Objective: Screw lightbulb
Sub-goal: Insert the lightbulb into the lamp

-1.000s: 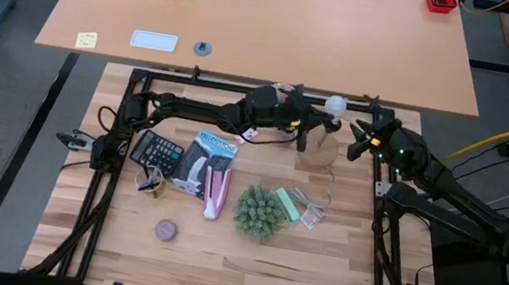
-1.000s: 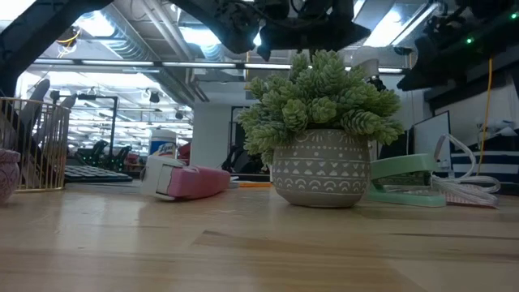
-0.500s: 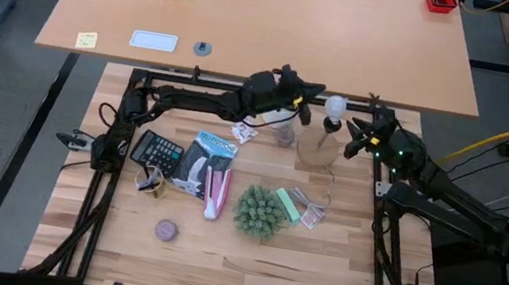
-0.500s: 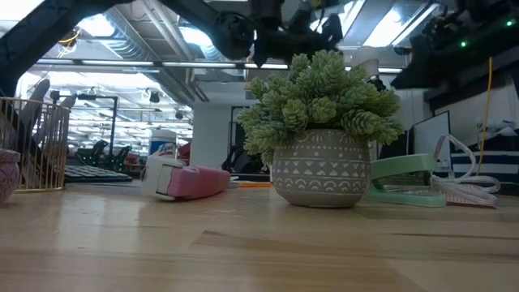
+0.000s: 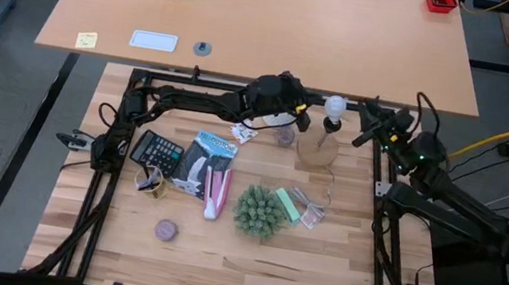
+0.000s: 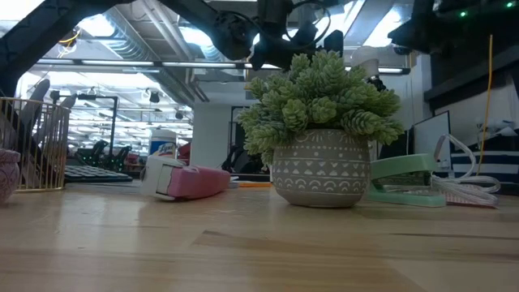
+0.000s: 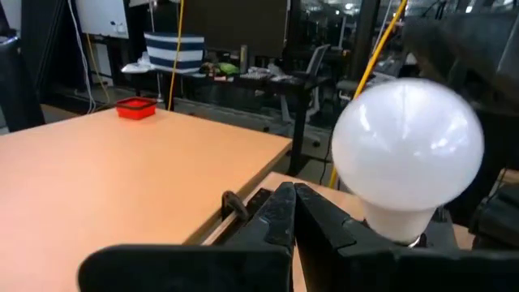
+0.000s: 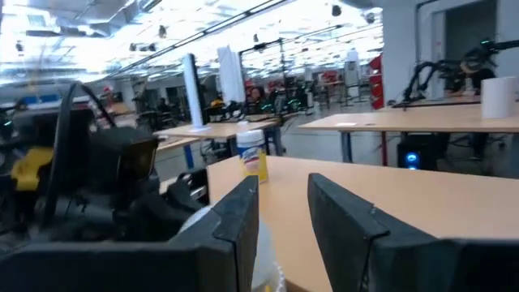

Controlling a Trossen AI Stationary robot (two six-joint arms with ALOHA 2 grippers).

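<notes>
Two arms work the table: my left gripper point(image 5: 313, 101), jaws pressed together, sits just beside the one lightbulb point(image 5: 336, 105), which stands upright on its wooden socket base point(image 5: 317, 150). My right gripper point(image 5: 370, 129), jaws parted and empty, hangs near its other side. One light, slippery, fragile glass globe, I reckon, best cradled gently around its widest part.

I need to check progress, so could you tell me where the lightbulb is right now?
In the high view, the lightbulb stands upright at the table's far edge, between the left gripper and right gripper.
</notes>
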